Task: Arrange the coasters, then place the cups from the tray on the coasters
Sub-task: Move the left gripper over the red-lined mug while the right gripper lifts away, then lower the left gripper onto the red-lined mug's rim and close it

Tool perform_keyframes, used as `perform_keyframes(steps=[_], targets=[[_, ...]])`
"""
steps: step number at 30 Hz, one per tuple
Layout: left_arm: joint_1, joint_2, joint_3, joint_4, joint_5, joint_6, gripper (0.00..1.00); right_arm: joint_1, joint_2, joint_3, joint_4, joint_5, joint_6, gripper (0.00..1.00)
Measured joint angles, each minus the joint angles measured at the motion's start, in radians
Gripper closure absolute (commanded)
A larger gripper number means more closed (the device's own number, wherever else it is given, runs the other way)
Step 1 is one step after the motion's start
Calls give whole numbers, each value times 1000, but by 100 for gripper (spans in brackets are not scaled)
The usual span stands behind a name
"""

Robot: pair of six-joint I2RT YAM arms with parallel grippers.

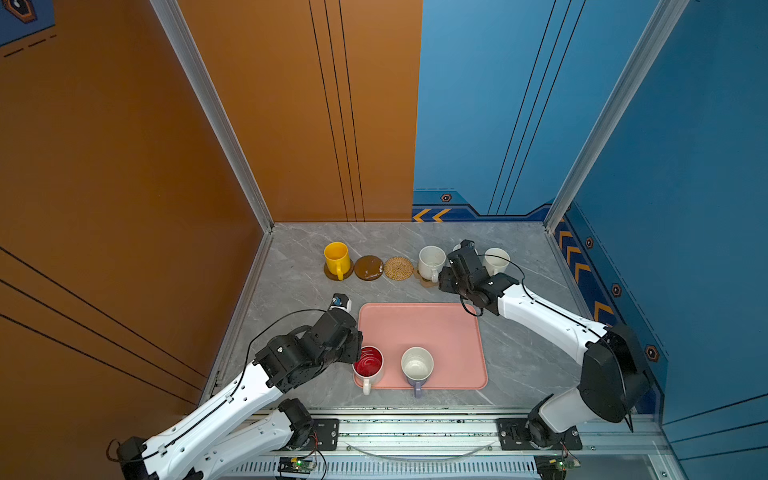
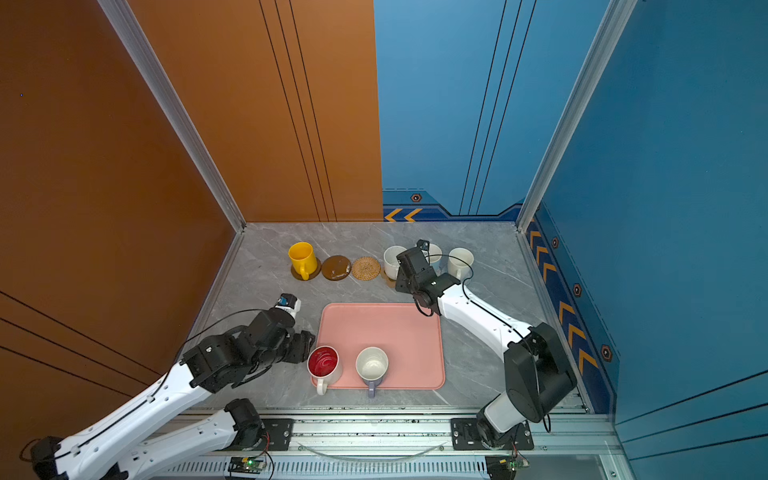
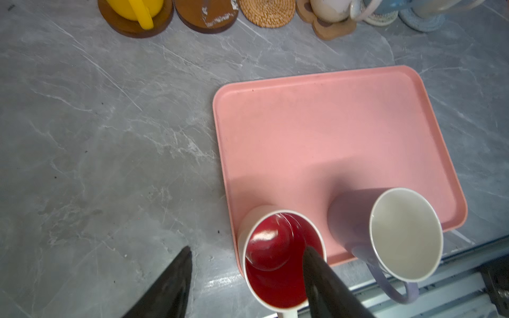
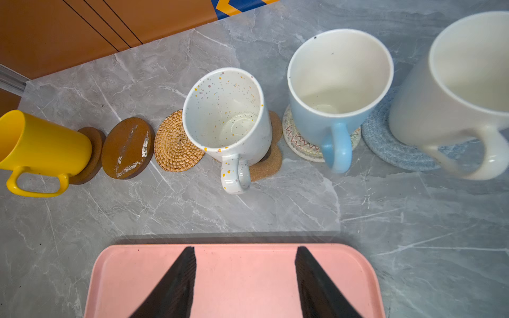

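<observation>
On the pink tray (image 1: 419,328) stand a white cup with red inside (image 1: 368,361) and a lavender cup (image 1: 417,365). My left gripper (image 3: 248,247) is open by the red cup, with both fingers outside it. Along the back, a yellow cup (image 1: 336,255) sits on a dark brown coaster (image 1: 340,275). A second brown disc (image 1: 368,267) and a tan woven coaster (image 1: 398,268) are bare. The speckled cup (image 4: 228,113), light blue cup (image 4: 338,90) and plain white cup (image 4: 454,90) each sit on a coaster. My right gripper (image 4: 245,247) hangs open and empty over the tray's far edge.
An orange wall (image 1: 124,208) bounds the grey marble table (image 1: 299,291) on the left and a blue wall (image 1: 685,208) on the right. A metal rail (image 1: 415,428) runs along the front edge. The right arm (image 1: 540,320) crosses the table right of the tray.
</observation>
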Motion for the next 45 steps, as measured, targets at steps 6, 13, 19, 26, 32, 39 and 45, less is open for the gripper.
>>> perform_keyframes(steps=[6,13,19,26,32,39,45], targets=[[-120,44,0,-49,-8,-74,36,-2,0,-2,11,-8,1,43],[-250,68,0,-98,-53,-179,37,-2,0,-10,27,-26,11,43],[-335,70,0,-103,-93,-268,37,-2,0,-11,31,-31,15,43],[-410,103,-23,-104,-107,-361,38,-3,0,-12,37,-31,15,43],[-480,143,-47,-106,-111,-440,38,-8,5,-13,43,-35,15,43],[-509,198,-67,-107,-122,-506,37,-9,18,-14,48,-45,15,43],[-521,255,-71,-107,-125,-535,36,-12,18,-17,54,-53,15,43]])
